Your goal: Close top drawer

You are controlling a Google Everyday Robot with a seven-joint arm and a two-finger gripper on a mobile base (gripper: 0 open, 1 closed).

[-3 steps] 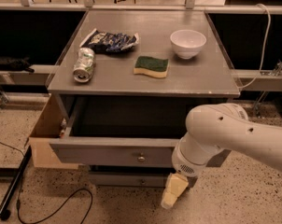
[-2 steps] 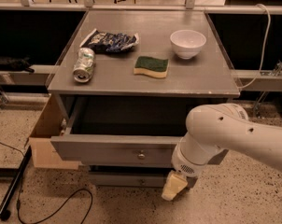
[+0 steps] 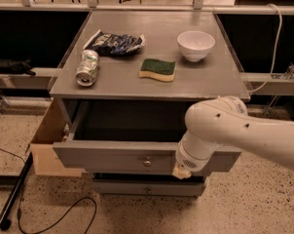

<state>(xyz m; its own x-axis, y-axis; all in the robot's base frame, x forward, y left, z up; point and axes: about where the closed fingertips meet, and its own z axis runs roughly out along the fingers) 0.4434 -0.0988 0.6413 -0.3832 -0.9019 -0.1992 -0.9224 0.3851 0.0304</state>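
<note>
While the top drawer stands pulled out from under the table, the gripper sits low against the right part of its front panel. Only a pale tip shows under the white arm, and I cannot tell whether it is spread or pressed together. Left of the gripper, at the panel's middle, is the knob. Just below the gripper runs a lower drawer front. Above the gripper, on the table, sits a bowl; up and to the left lie a sponge, a can on its side and a crumpled bag. Well left of the gripper, a cardboard box stands beside the drawer
</note>
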